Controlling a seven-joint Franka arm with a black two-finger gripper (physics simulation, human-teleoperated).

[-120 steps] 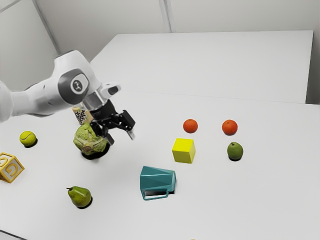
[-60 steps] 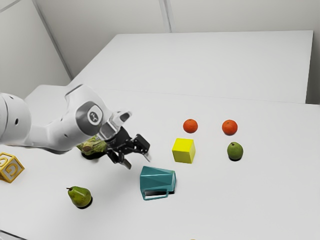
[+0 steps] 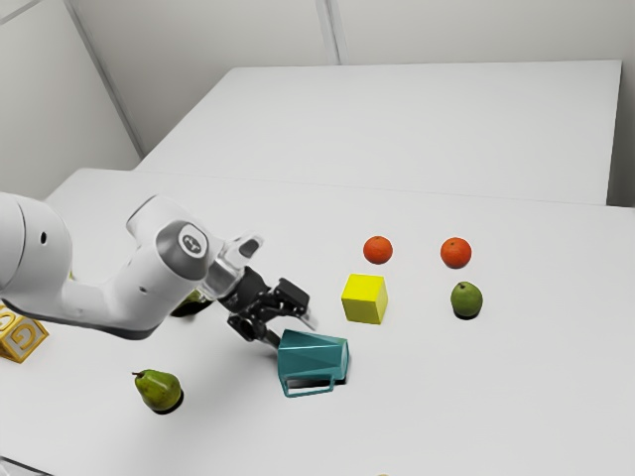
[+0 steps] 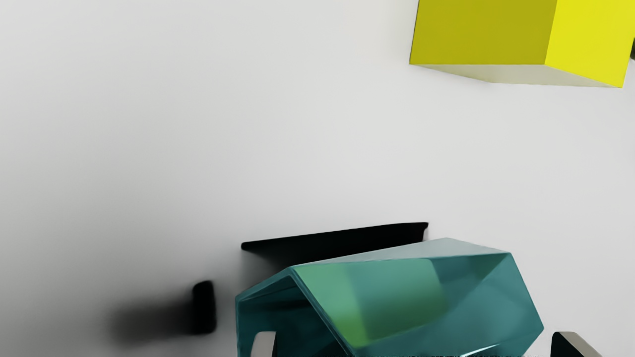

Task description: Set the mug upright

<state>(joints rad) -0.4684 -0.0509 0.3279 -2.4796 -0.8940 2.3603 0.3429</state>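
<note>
A gripper (image 3: 294, 332), fingers spread wide, at a teal mug (image 3: 316, 357) lying on its side on a white table (image 3: 466, 397) — a yellow cube (image 3: 364, 300) near the mug, a pear (image 3: 159, 390) toward the exterior view's left

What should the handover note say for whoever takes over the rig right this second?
Gripper: open, right at the mug, one finger by its mouth, the other past its base end; not gripping it.
Mug: lying on its side on the table, handle away from the yellow block.
Done: the hand is at the mug.
Left: grip it, turn it upright, set it down and let go. I'd watch the finger near the mouth; it may catch the rim.
</note>
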